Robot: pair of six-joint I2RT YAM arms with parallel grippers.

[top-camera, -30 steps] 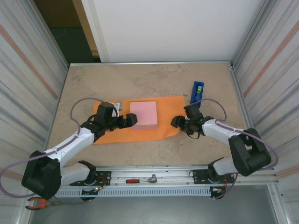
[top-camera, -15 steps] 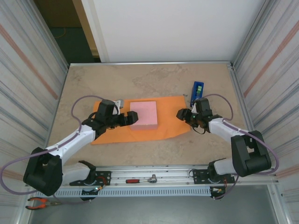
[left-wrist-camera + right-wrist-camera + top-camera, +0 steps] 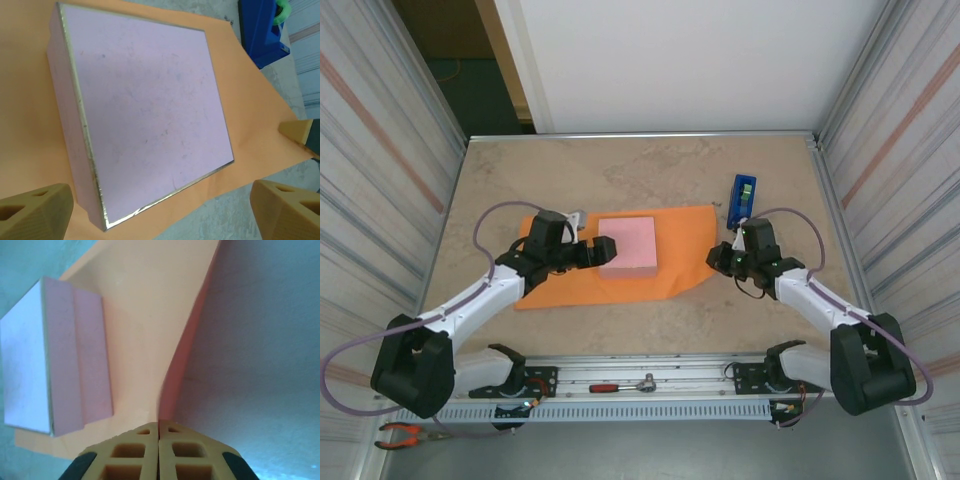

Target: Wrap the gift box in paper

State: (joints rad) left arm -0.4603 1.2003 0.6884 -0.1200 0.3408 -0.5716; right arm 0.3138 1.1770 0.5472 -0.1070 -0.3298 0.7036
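In the overhead view, the left claw [image 3: 601, 250] sits left of centre, reaching in from the left over the paper [image 3: 560, 285]. Its jaws are spread wide and hold nothing. In the left wrist view the left claw [image 3: 160, 212] shows one tan fingertip [image 3: 35, 210] in the lower left corner of the frame and the other in the lower right. The near corner of the gift box [image 3: 145, 115] lies between them. Neither fingertip touches the box.

The gift box [image 3: 627, 245] is pale pink and lies flat on the middle of the orange sheet, near its upper edge. The sheet lies spread on the counter [image 3: 650, 170] and reaches well beyond the box on both sides.

To the right, the right claw [image 3: 718, 257] meets the sheet's right edge. In the right wrist view the right claw [image 3: 159, 426] has its fingers pressed together at the bottom of the frame. The edge of the paper [image 3: 145, 315] rises off the counter into the seam between them, so the claw is clamped on that edge. The gift box [image 3: 60, 355] lies at the left of that frame.

The blue tape dispenser [image 3: 742, 200] stands on the counter just above and right of the right claw, beside the sheet's upper right corner.
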